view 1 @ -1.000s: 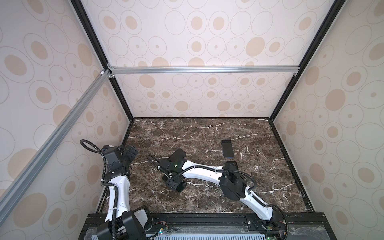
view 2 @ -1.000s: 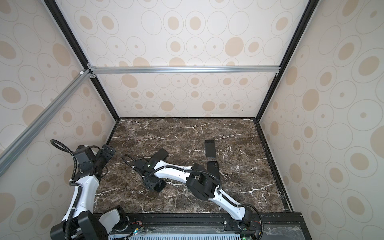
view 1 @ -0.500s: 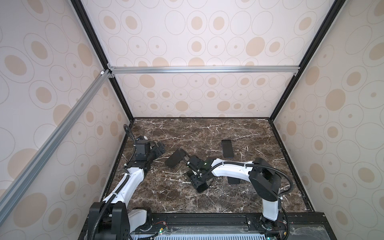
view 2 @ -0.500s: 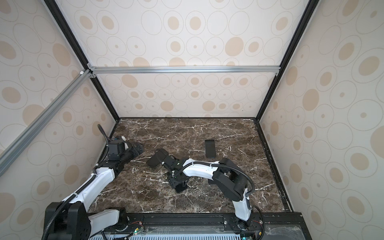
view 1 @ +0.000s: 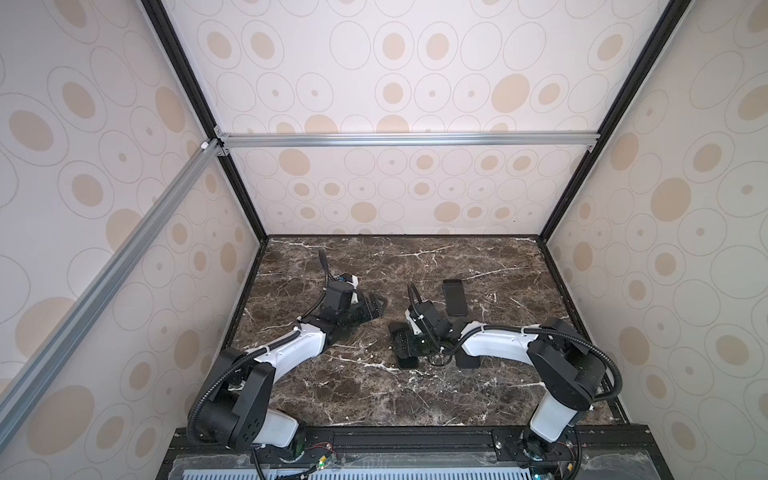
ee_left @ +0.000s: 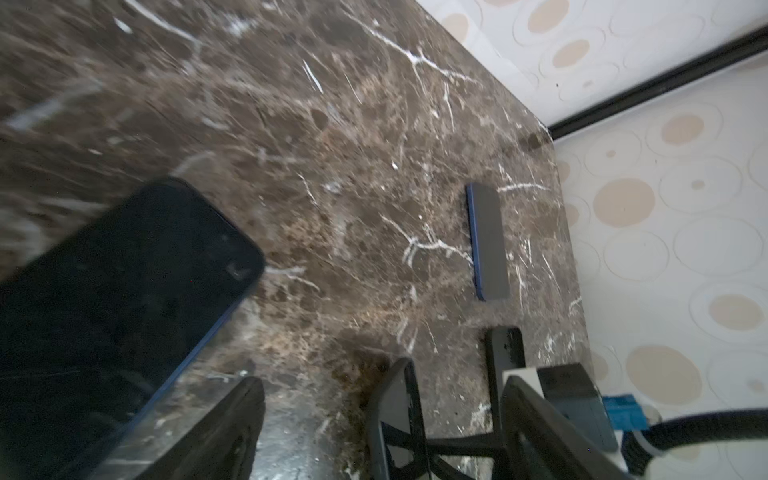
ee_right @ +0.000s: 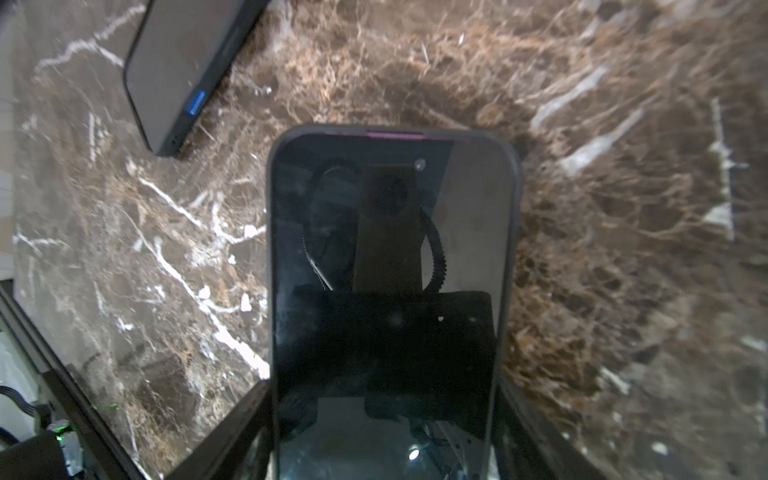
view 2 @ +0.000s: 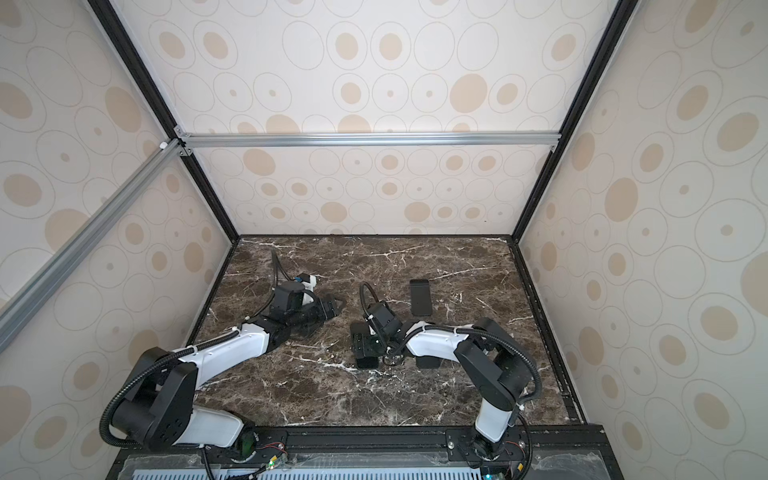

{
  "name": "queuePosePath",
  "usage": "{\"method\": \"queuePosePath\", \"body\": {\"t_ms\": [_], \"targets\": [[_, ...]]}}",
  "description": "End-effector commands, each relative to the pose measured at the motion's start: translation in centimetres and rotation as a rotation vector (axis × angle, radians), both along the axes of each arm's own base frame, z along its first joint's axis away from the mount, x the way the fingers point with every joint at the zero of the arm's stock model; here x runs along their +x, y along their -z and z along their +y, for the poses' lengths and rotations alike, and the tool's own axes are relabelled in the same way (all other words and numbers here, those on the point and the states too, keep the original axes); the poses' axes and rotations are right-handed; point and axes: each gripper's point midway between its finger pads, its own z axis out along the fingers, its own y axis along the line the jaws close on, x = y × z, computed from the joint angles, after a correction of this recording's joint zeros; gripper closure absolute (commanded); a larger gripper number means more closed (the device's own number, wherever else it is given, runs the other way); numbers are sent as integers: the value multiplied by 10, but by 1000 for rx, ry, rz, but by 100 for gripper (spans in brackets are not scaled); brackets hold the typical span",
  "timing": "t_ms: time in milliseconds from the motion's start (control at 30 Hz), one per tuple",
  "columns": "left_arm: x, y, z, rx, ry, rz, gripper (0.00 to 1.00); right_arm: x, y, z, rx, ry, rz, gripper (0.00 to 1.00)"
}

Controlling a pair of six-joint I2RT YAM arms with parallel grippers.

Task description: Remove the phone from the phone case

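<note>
My right gripper (ee_right: 384, 386) is shut on the phone case (ee_right: 514, 249), a dark grey rim with the phone (ee_right: 390, 232) lying in it screen up. In both top views this gripper (view 1: 405, 347) (view 2: 365, 345) sits low at mid-table, and the cased phone's end (view 1: 407, 362) sticks out toward the front. My left gripper (view 1: 376, 307) (view 2: 334, 307) stands open just to the left, with nothing between its fingers (ee_left: 224, 428). In the left wrist view a black phone with a blue edge (ee_left: 116, 299) lies flat beside that gripper.
A dark phone with a blue edge (view 1: 455, 297) (ee_left: 488, 245) lies flat further back on the marble table (view 1: 374, 399). Another dark slab lies under the right forearm. Patterned walls close in the left, back and right sides.
The left arm swung from the left wall toward the table's middle and its jaws narrowed a little. The right gripper drew back to the right.
</note>
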Motion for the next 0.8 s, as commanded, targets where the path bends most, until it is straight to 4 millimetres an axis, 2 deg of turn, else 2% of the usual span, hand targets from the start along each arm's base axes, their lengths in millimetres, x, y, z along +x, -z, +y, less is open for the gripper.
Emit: {"method": "queuePosePath", "body": {"t_ms": [0, 67, 200, 567, 767], "targets": [[-13, 6, -25, -59, 49, 24, 17, 8, -16, 8, 84, 24, -38, 24], [-22, 15, -32, -55, 67, 55, 20, 9, -17, 8, 86, 23, -42, 24], [-31, 34, -24, -46, 30, 112, 27, 11, -22, 7, 106, 34, -64, 24], [-41, 42, -42, -143, 88, 150, 45, 13, -30, 10, 162, 34, -113, 24], [-44, 47, -46, -160, 99, 159, 58, 15, -37, 15, 209, 36, -130, 24]]}}
